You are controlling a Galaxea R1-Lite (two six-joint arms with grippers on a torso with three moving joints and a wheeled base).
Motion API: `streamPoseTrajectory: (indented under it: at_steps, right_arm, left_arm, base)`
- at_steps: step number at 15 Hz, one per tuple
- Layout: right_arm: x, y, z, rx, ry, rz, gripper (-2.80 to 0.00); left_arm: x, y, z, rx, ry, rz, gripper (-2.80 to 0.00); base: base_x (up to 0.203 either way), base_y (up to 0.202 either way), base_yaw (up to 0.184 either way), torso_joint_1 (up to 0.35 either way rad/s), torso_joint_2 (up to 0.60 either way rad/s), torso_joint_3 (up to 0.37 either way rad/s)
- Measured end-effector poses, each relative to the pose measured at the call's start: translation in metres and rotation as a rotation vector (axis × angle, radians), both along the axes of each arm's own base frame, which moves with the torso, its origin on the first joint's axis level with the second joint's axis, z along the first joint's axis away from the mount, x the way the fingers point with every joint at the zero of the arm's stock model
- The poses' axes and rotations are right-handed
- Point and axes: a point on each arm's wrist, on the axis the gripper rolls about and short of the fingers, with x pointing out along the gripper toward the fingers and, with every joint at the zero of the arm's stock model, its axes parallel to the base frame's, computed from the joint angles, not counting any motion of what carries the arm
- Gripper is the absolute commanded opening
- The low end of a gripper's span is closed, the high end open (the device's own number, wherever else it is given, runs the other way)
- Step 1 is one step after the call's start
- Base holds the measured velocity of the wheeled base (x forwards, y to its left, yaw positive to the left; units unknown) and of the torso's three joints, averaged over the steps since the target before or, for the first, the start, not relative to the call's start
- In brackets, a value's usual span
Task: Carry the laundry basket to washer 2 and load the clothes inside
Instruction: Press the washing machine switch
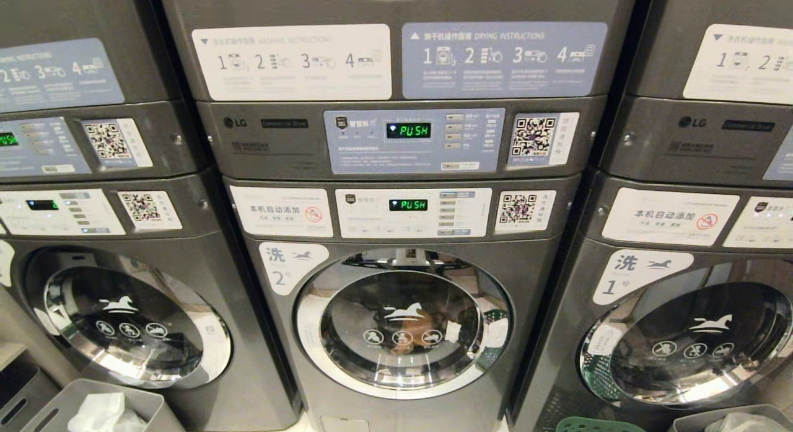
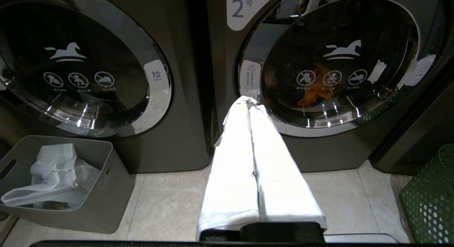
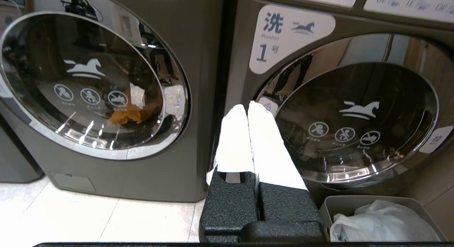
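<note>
Washer 2 (image 1: 403,323): centre of my head view, door closed, orange garment (image 2: 314,93) behind the glass.
Laundry basket (image 2: 431,195): lower right of my left wrist view, on the floor.
Left gripper (image 2: 250,101): clenched, empty.
Right gripper (image 3: 247,108): clenched, empty.

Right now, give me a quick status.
Left gripper and right gripper shut, empty. Washer 2 door closed, orange garment inside. Laundry basket on floor beside it.

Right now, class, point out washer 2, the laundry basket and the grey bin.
washer 2 (image 1: 403,323): head view, door glass.
laundry basket (image 2: 429,201): left wrist view, perforated wall.
grey bin (image 2: 117,190): left wrist view, side wall.
</note>
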Motion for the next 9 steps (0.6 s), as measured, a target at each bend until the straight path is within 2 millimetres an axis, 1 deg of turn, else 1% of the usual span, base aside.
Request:
streamPoseTrajectory:
  at_steps: [2,4,7,8,9]
  right_arm:
    - [0.0,0.0,0.0,0.003,0.0,-0.001,-2.8]
    - [0.0,0.0,0.0,0.002,-0.001,0.003,-2.8]
    - [-0.001,0.001,0.003,-0.084,-0.008,0.027,-2.8]
    - [-0.003,0.001,0.011,-0.101,-0.029,0.055,-2.8]
    - [-0.008,0.002,0.03,-0.107,-0.074,0.084,-2.8]
  left_arm:
    - [0.0,0.0,0.0,-0.001,0.0,0.001,-2.8]
    - [0.0,0.0,0.0,-0.003,0.0,0.001,-2.8]
    - [0.0,0.0,0.0,0.001,0.0,-0.003,-2.8]
    - [0.0,0.0,0.0,0.005,0.001,-0.004,-2.8]
    - [0.0,0.0,0.0,0.019,0.0,-0.007,-2.8]
  base:
    - [0.0,0.0,0.0,0.107,-0.24,-0.139]
    - [0.0,0.0,0.0,0.036,-0.08,-0.046]
    - [0.0,0.0,0.0,0.005,-0.01,-0.005]
    - [0.0,0.0,0.0,0.0,0.0,0.0]
    - [0.0,0.0,0.0,0.0,0.0,0.0]
